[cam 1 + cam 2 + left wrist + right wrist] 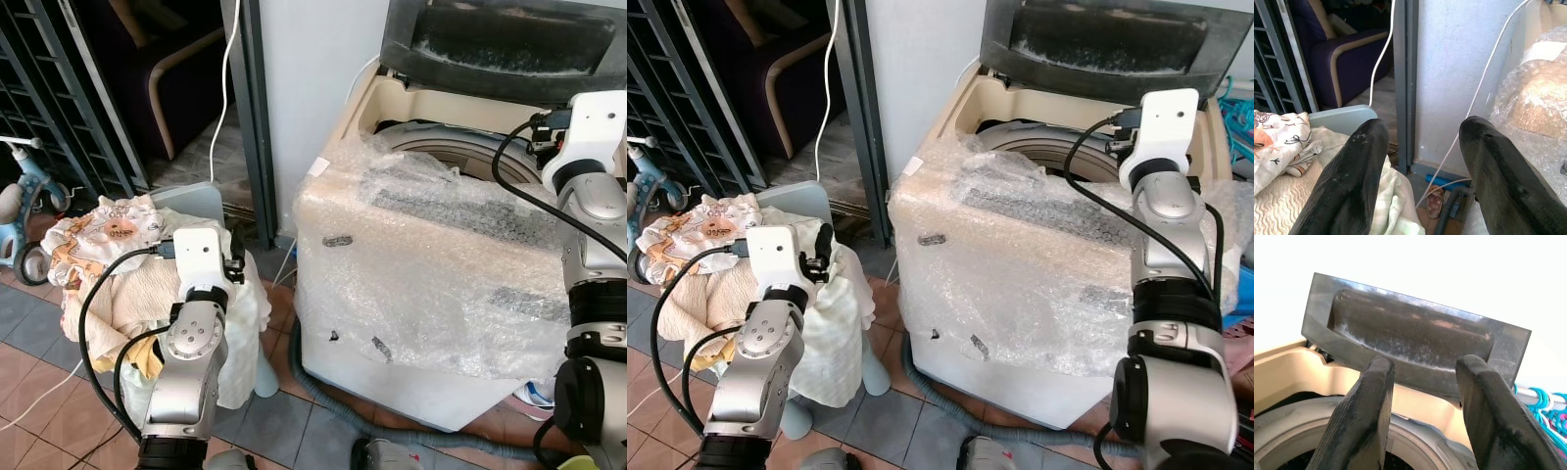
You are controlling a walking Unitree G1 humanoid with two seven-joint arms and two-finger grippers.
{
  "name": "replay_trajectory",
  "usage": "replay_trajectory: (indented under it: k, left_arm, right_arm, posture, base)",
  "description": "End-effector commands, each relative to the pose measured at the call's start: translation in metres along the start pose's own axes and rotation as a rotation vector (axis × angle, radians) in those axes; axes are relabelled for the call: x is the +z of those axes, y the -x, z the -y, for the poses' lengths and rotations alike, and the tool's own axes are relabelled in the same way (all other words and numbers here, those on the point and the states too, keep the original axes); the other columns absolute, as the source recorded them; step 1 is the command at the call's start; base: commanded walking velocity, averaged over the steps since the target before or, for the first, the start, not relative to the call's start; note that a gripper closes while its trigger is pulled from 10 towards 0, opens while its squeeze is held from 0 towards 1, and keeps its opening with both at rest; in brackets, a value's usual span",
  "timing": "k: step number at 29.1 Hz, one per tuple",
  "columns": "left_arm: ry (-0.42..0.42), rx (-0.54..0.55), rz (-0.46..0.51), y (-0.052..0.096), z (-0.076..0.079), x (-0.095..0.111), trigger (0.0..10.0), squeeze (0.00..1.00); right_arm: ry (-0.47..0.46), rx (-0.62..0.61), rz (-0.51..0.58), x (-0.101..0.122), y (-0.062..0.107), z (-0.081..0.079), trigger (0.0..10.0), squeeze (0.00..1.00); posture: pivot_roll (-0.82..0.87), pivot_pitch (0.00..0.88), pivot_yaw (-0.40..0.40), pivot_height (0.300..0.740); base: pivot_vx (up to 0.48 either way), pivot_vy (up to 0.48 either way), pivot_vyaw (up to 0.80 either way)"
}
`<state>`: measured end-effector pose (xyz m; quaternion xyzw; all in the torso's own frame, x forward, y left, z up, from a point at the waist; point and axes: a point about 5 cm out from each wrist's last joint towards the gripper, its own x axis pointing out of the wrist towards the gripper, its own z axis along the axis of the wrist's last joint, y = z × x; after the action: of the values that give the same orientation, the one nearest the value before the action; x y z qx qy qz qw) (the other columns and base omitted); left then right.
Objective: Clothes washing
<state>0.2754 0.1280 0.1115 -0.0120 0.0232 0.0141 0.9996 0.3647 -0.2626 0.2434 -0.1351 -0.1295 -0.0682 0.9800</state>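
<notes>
- The cream top-loading washing machine wrapped in clear bubble film (431,284) stands against the white wall, its dark lid (1415,350) raised behind the open drum
- The heap of cream and printed clothes (108,264) lies on a pale blue stool (196,201) just beside the machine
- The left tool (1422,171) hangs above that heap, fingers apart and empty
- The right tool (1422,401) hangs over the machine's drum (1415,443), fingers apart and empty

head: down on washer (431,284) | left wrist: toward wall (1459,73) | right wrist: close at lid (1410,347)
</notes>
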Motion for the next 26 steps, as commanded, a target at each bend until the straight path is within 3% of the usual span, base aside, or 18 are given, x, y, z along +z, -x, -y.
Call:
replay_trajectory:
  k: [1, 3, 6, 11, 17, 18, 19, 22, 26]
  left_arm:
    - [0.002, -0.003, 0.014, -0.002, 0.002, 0.004, 10.0, 0.0]
    - [0.005, 0.007, 0.009, -0.002, 0.001, 0.003, 10.0, 0.0]
    - [0.01, 0.033, 0.003, -0.002, -0.001, 0.003, 10.0, 0.0]
    - [0.023, 0.042, -0.01, -0.002, -0.002, 0.001, 10.0, 0.0]
    - [0.02, 0.036, -0.011, -0.002, -0.002, 0.0, 10.0, 0.0]
    - [0.017, 0.034, -0.01, -0.002, -0.002, 0.0, 10.0, 0.0]
    - [0.016, 0.033, -0.009, -0.002, -0.001, 0.0, 10.0, 0.0]
    - [0.016, 0.037, -0.013, -0.002, -0.002, 0.0, 10.0, 0.0]
    - [0.024, 0.043, -0.027, -0.001, -0.002, -0.002, 10.0, 0.0]
  right_arm:
    - [0.0, 0.016, 0.07, 0.009, 0.001, -0.003, 10.0, 1.0]
    - [0.03, 0.023, 0.175, 0.022, 0.006, -0.007, 10.0, 1.0]
    - [0.056, 0.042, 0.226, 0.029, 0.013, -0.017, 10.0, 1.0]
    - [0.052, 0.111, 0.247, 0.029, 0.026, -0.037, 10.0, 1.0]
    - [-0.018, 0.194, 0.223, 0.019, 0.046, -0.072, 10.0, 1.0]
    - [-0.025, 0.2, 0.218, 0.019, 0.049, -0.077, 10.0, 0.8]
    - [-0.037, 0.211, 0.21, 0.018, 0.052, -0.084, 10.0, 0.0]
    - [-0.05, 0.217, 0.203, 0.019, 0.055, -0.089, 10.0, 0.0]
    - [-0.122, 0.247, 0.187, 0.021, 0.059, -0.103, 10.0, 0.0]
  posture:
    - [-0.01, 0.053, 0.02, 0.74]
    - [-0.01, 0.051, 0.018, 0.74]
    - [-0.02, 0.05, 0.017, 0.74]
    - [-0.02, 0.05, 0.016, 0.74]
    - [-0.02, 0.049, 0.018, 0.74]
    - [-0.02, 0.048, 0.017, 0.74]
    - [-0.02, 0.048, 0.018, 0.74]
    - [-0.02, 0.047, 0.016, 0.74]
    - [-0.02, 0.046, 0.015, 0.74]
  base:
    - [0.0, 0.0, 0.0]
    - [0.0, 0.0, 0.0]
    - [0.0, 0.0, 0.0]
    - [0.0, 0.112, 0.0]
    - [0.0, 0.054, 0.0]
    - [0.0, 0.0, 0.0]
    - [0.0, 0.0, 0.0]
    - [0.0, 0.0, 0.0]
    - [0.0, 0.48, 0.0]
